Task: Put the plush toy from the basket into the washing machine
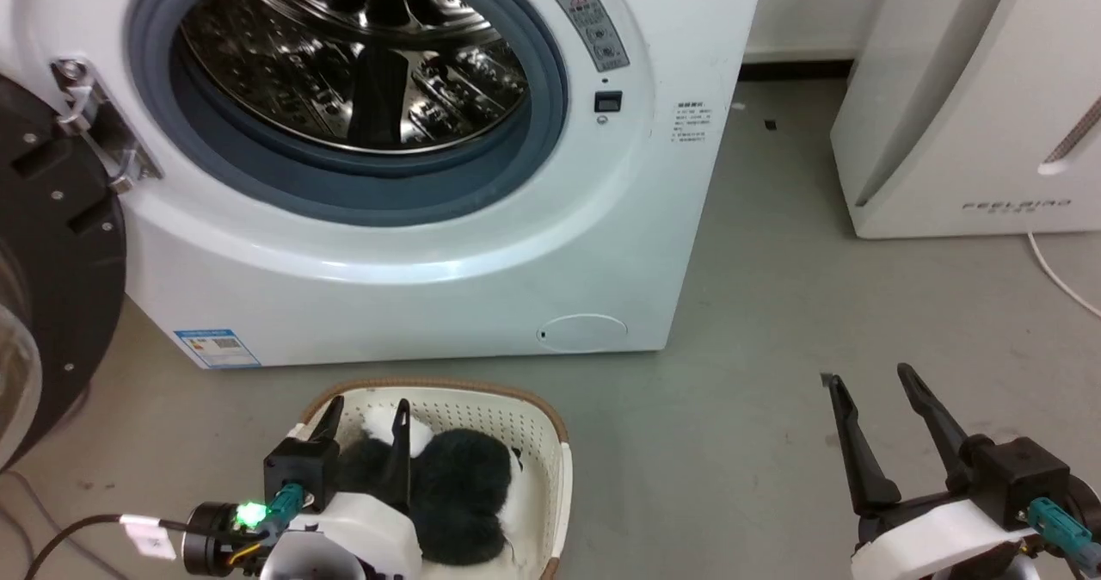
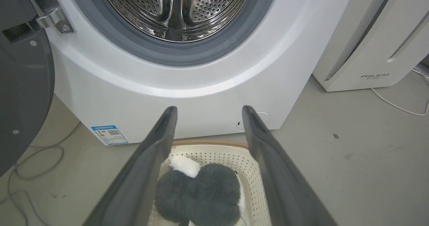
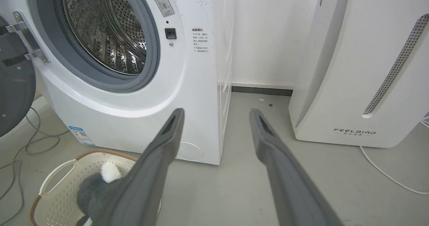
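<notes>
In the head view, the washing machine (image 1: pixel 413 244) takes up the upper left and centre of the frame. It is white, with a grey rubber ring around a shiny perforated steel drum (image 1: pixel 353 55). Its round black-framed door (image 1: pixel 52 287) is swung wide open at the left edge, hanging from a metal hinge. At the upper right stands a separate white appliance (image 1: pixel 963 132) with "FEELBIRD" lettering low on its front, and a white cable trails on the floor beside it. Grey floor (image 1: pixel 757 322) covers the rest of the frame. At the bottom centre-left, just in front of the washing machine, is the basket (image 1: pixel 482 412), cream perforated plastic with a brown braided rim. The plush toy (image 1: pixel 460 485) lies inside it, mostly black fur with a white patch toward the far end. My left gripper (image 1: pixel 368 408) hangs over the left part of the basket, its two dark fingers spread apart and holding nothing. In the left wrist view the plush toy shows between them, and I cannot tell whether they touch the fur. My right gripper (image 1: pixel 870 378) is at the lower right, well apart from the basket, with its fingers parted and nothing between them. A blue label sticker (image 1: pixel 217 348) sits low on the washing machine's front.
</notes>
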Controlling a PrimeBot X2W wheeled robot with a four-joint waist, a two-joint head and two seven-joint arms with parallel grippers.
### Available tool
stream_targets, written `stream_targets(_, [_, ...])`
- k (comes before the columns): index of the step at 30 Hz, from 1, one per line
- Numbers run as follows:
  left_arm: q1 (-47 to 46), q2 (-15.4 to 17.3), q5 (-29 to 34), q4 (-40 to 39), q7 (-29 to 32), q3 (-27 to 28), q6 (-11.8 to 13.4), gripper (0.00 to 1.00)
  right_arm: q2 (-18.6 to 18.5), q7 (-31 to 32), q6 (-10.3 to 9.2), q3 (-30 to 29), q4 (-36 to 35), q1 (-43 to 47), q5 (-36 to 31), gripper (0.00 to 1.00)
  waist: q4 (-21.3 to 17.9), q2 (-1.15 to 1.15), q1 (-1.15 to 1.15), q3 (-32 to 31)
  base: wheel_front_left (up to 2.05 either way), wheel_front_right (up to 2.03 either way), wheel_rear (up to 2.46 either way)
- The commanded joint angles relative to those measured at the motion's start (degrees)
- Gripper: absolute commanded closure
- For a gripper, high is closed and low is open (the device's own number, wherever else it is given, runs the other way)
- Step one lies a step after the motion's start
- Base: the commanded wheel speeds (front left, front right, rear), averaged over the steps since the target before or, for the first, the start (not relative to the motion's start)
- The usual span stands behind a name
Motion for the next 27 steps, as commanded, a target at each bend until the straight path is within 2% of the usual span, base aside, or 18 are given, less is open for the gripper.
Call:
stream_targets(1, [-1.65,0.37,-0.34,1.54,-0.63,-0.29,-0.26,0.0,-0.01,-0.68,-0.02,0.13,-0.39,-0.98,0.56,0.0,-0.48,0.0,0.0,1.14,0.0,0.0,0.0])
stream_targets(14, [-9.53,2.75,-1.21,13.51,-0.39,-2.0,-1.64,0.0,-0.01,-2.47,-0.03,1.13,-1.59,-2.57,2.53,0.0,-3.23,0.0,0.0,8.88,0.0,0.0,0.0])
stream_targets(27, [-18.36,5.61,-1.52,26.02,2.77,-4.92,-3.27,0.0,-0.01,-4.02,-0.03,2.29,-2.35,-4.15,4.88,0.0,-5.89,0.0,0.0,16.74,0.0,0.0,0.0])
